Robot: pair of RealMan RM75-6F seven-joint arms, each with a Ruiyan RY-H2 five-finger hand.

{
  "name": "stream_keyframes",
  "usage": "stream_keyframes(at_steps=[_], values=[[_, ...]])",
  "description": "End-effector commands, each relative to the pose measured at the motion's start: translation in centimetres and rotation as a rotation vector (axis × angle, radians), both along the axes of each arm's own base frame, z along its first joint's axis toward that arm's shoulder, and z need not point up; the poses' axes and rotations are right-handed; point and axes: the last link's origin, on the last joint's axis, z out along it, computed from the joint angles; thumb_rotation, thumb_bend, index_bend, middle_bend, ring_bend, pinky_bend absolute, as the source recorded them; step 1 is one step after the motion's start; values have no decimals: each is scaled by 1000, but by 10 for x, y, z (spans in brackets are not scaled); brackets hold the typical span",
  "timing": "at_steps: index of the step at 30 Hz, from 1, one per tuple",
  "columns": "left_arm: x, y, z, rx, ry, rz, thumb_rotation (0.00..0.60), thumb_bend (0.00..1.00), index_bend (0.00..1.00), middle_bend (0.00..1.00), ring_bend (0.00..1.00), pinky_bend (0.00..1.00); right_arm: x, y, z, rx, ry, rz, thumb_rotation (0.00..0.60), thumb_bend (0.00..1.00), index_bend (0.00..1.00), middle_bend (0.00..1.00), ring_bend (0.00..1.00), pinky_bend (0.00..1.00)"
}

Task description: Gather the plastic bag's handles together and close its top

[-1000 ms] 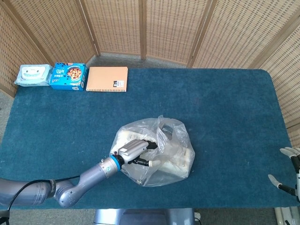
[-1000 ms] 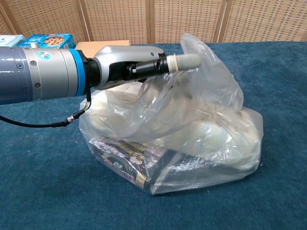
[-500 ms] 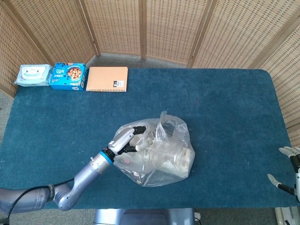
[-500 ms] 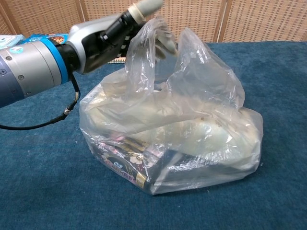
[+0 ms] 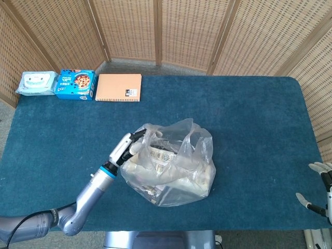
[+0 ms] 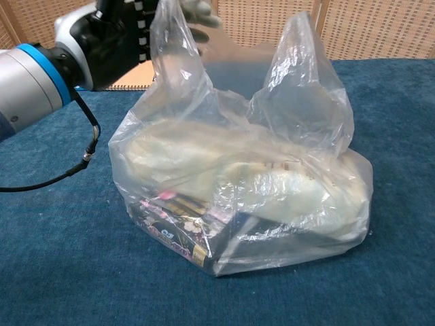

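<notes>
Plastic bag (image 5: 174, 166): clear, filled, standing near the front centre of the blue table (image 5: 249, 124); top open, both handles upright and apart in the chest view.

Left hand (image 5: 126, 148): at the bag's left handle (image 6: 173, 61), fingers grasping it and holding it raised.

Right hand (image 5: 320, 187): at the table's front right edge, well apart from the bag, fingers spread, holding nothing.

Back left corner: wet-wipes pack (image 5: 35, 83), blue cookie box (image 5: 75, 84), orange notebook (image 5: 119, 87), in a row.
</notes>
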Motion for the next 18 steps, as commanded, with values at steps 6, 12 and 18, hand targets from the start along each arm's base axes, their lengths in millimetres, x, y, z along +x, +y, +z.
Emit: stream_keyframes(at_steps=[6,12,18], values=[[-13,0,15,-3,-137,91,0,145,384,302,242,280,0,0,0,1,2,-1,546,187,235,233,165,157],[-14,-1,20,-169,-351,201,0,148,383,302,243,330,3,-1,0,2,0,11,543,188,234,233,165,156],[-15,1,23,-259,-410,225,0,148,384,302,257,399,6,0,2,-4,5,15,544,188,234,233,166,156]])
